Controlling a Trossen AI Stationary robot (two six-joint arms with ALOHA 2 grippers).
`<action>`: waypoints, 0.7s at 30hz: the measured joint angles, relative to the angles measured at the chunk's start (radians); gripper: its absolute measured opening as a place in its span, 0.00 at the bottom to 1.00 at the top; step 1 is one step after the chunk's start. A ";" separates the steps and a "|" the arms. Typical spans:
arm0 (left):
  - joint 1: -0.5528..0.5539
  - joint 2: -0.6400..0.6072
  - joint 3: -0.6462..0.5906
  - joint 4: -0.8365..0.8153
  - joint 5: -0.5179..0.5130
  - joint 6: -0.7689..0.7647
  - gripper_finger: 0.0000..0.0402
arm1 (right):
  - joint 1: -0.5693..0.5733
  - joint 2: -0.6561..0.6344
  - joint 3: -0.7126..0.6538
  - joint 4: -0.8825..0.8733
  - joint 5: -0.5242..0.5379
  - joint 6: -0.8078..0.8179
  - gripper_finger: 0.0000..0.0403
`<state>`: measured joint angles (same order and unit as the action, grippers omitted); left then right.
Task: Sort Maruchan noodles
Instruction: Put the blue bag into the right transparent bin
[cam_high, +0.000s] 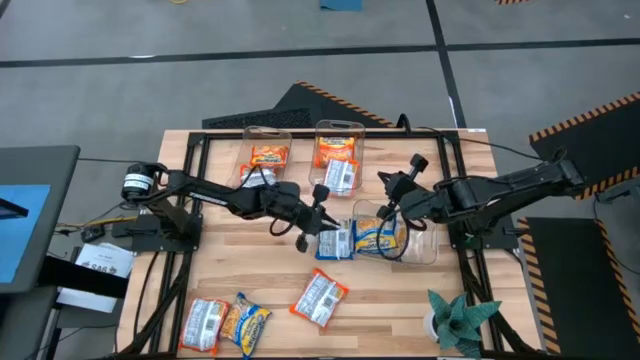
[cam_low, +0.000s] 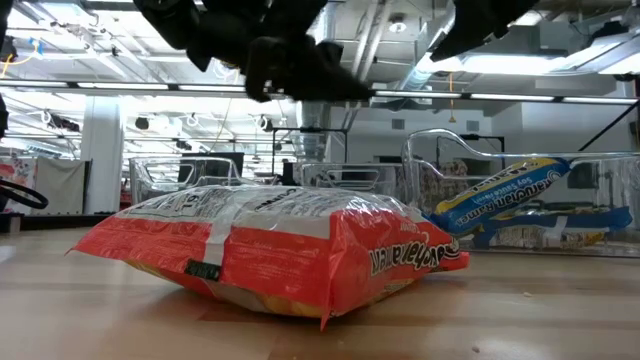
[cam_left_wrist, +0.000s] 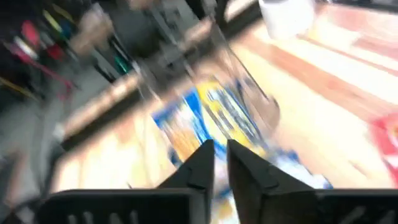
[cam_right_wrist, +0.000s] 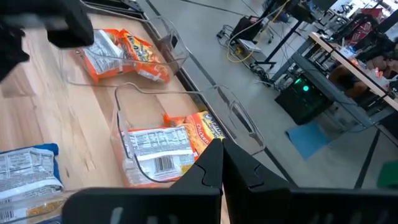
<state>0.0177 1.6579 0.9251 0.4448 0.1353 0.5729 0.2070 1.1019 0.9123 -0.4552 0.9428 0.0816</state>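
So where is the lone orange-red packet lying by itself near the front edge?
In the high view, the orange-red packet lies front-centre on the table, right of two loose packets and below the blue-packet bin.

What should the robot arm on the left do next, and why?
Probably nudge the blue packet the rest of the way into the tipped clear bin. The left gripper, fingers shut and empty, is moving well above that packet, which lies at the bin's open mouth, where another blue packet already lies.

Bare table (cam_high: 410, 290) lies open between front packets (cam_high: 320, 297) and plant (cam_high: 458, 318); clear bins (cam_high: 338, 135) crowd the back.
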 joint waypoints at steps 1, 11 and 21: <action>0.000 -0.004 0.000 -0.044 0.001 -0.015 0.12 | 0.000 0.000 0.000 0.000 0.000 0.000 0.05; -0.020 0.052 0.000 -0.190 0.033 -0.062 0.51 | 0.000 -0.001 0.000 0.044 0.000 -0.001 0.05; -0.018 0.214 0.019 -0.113 0.076 -0.131 0.64 | -0.006 0.000 0.000 0.046 0.000 0.001 0.05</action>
<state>-0.0002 1.8716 0.9438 0.3313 0.2116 0.4417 0.2005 1.1015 0.9127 -0.4093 0.9428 0.0829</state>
